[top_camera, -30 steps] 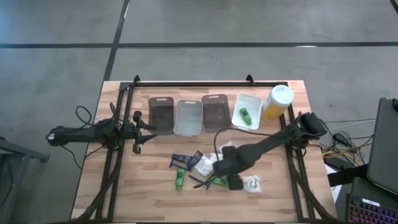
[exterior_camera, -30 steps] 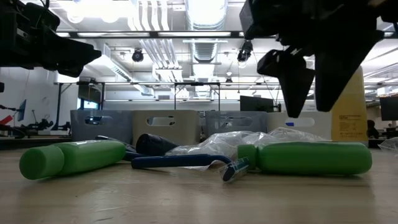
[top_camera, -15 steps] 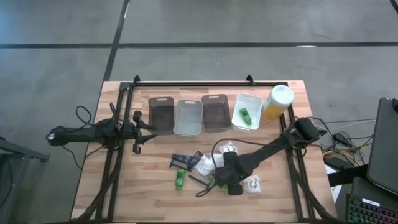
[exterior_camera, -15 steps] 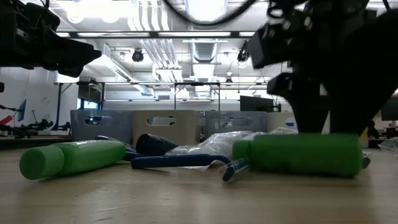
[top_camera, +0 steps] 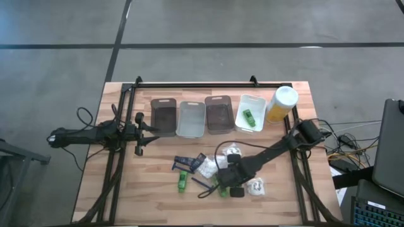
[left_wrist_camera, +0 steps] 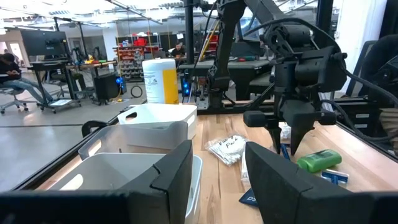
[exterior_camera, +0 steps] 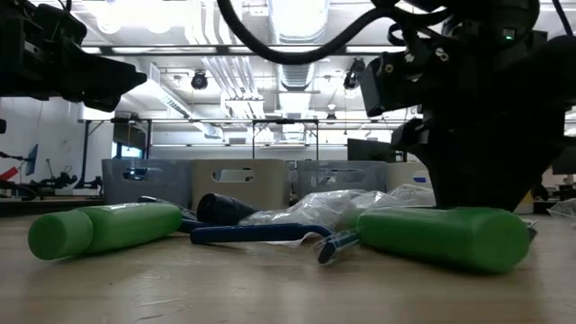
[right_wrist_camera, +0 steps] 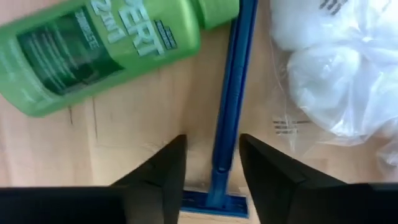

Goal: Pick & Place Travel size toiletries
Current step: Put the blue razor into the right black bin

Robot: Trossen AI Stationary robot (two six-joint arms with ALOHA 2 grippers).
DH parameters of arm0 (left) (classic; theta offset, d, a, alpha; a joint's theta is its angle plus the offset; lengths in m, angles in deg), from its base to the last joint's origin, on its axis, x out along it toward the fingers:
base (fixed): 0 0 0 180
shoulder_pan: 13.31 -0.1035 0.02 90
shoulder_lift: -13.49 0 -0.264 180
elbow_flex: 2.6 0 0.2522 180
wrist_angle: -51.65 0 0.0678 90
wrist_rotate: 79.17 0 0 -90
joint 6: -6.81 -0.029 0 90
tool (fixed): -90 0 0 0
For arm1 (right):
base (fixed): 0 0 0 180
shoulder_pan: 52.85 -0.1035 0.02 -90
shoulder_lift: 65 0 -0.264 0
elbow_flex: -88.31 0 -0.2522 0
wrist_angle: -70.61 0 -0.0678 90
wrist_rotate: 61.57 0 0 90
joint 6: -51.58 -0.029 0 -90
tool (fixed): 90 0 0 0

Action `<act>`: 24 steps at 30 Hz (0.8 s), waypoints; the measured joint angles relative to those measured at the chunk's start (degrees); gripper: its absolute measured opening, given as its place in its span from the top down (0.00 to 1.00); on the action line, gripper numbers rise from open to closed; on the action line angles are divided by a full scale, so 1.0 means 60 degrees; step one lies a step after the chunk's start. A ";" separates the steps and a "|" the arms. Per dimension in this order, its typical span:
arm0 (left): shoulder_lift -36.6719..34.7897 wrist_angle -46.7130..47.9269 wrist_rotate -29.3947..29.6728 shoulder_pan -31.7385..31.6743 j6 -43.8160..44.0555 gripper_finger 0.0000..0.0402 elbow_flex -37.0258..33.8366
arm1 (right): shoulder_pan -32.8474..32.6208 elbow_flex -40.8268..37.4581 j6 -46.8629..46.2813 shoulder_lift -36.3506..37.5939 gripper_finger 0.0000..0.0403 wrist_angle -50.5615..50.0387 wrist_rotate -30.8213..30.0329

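Note:
My right gripper (right_wrist_camera: 211,142) is open and low over the table's near middle (top_camera: 226,182). Its fingers stand on either side of a thin blue razor's handle (right_wrist_camera: 229,106) without touching it. A green bottle (right_wrist_camera: 106,50) lies on its side just beside the razor (exterior_camera: 441,238). White crinkly sachets (right_wrist_camera: 336,81) lie on the razor's other side. A second green bottle (top_camera: 182,181), navy packets (top_camera: 184,162) and more sachets (top_camera: 255,186) lie flat around them. My left gripper (top_camera: 148,129) waits open, above the table's left half.
Four bins stand in a row at the far side: two dark (top_camera: 164,115) (top_camera: 218,113), one clear (top_camera: 191,118), one white (top_camera: 255,103) with a green bottle (top_camera: 249,116) in it. A tall yellow bottle (top_camera: 281,104) stands right of them. Bare wood shows along the near edge.
My right gripper has come down to the table and toward its near edge, ending astride the razor handle. The green bottle beside it was turned about on the table: its base end has swung toward the near edge, and it now lies slanted.

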 joint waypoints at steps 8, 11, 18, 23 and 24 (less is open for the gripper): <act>-0.0001 0.0004 -0.0004 0.0001 0.0000 0.61 0.0000 | -0.0004 -0.0173 -0.1150 0.0026 0.86 0.0311 0.0041; 0.0002 0.0004 -0.0001 0.0001 0.0000 0.61 0.0000 | -0.0061 -0.0145 -0.1614 0.0022 0.92 0.0318 0.0043; 0.0002 0.0004 -0.0004 -0.0002 0.0000 0.61 0.0000 | -0.0257 -0.0071 -0.2372 0.0198 0.92 0.0416 0.0017; 0.0000 0.0000 0.0000 0.0001 0.0000 0.61 0.0000 | -0.0280 -0.0129 -0.3380 0.1026 0.91 0.0732 -0.0501; -0.0001 0.0000 -0.0004 0.0001 0.0000 0.61 0.0000 | -0.0303 -0.0137 -0.3588 0.1230 0.91 0.0713 -0.0754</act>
